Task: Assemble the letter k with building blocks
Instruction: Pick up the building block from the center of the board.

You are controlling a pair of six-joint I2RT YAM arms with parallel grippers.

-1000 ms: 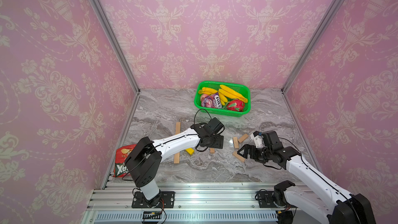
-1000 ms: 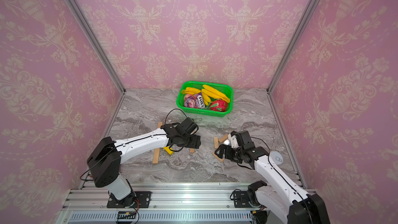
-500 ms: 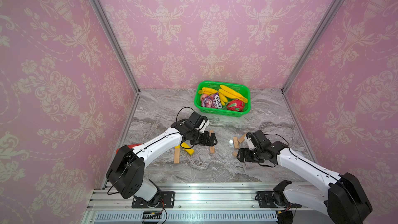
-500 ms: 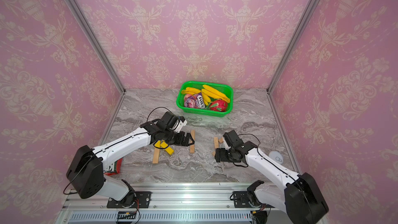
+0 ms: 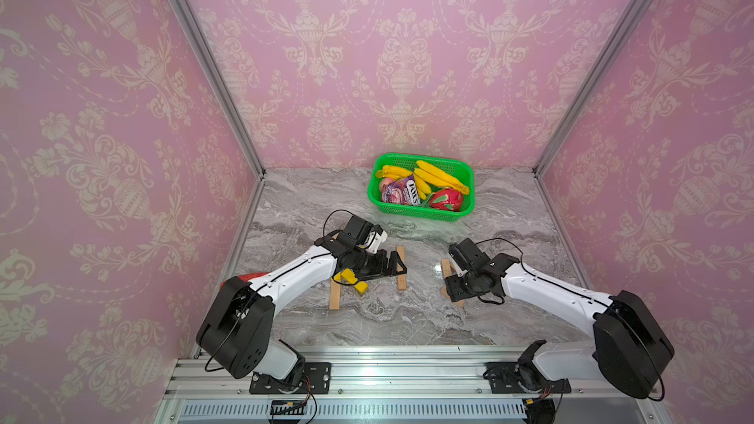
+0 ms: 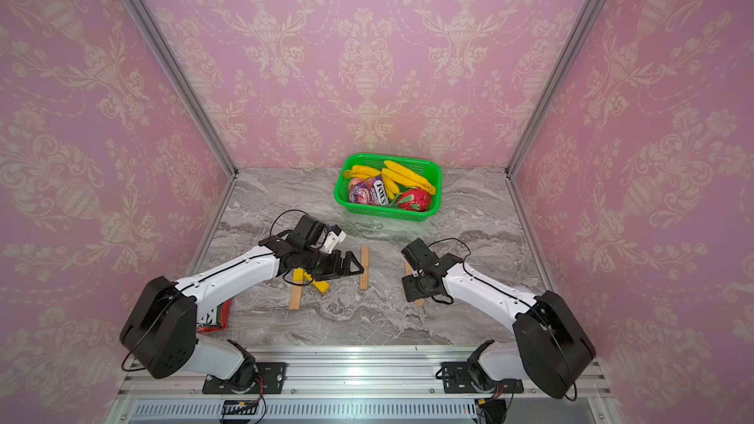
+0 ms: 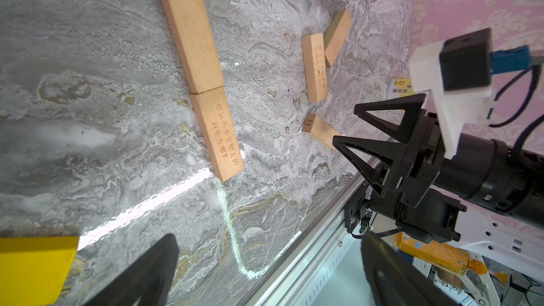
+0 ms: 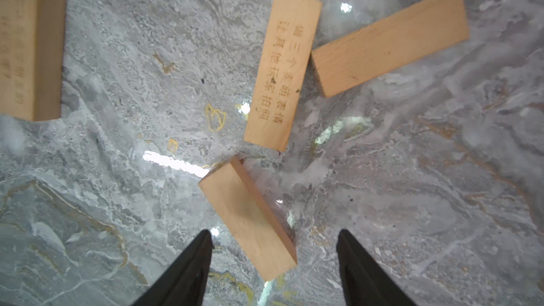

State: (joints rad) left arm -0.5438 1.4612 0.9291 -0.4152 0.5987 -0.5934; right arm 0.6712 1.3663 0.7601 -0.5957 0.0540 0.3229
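So the right gripper [image 8: 273, 232] sat open, jaws either side of the near end of a slanted wood bar [image 8: 248, 216], not touching it. The left gripper [image 7: 269, 239] was spread wide and empty, with a two-bar wood row [image 7: 204, 80] out ahead and a yellow block [image 7: 32, 269] just off one finger.

The left arm [image 5: 293, 275] stretches low and forward, left gripper [image 7: 268, 241] slanting downward with jaws spread wide. The right arm [image 5: 546, 291] folds inward at its wrist, right gripper [image 8: 273, 232] aimed downward, jaws parted.
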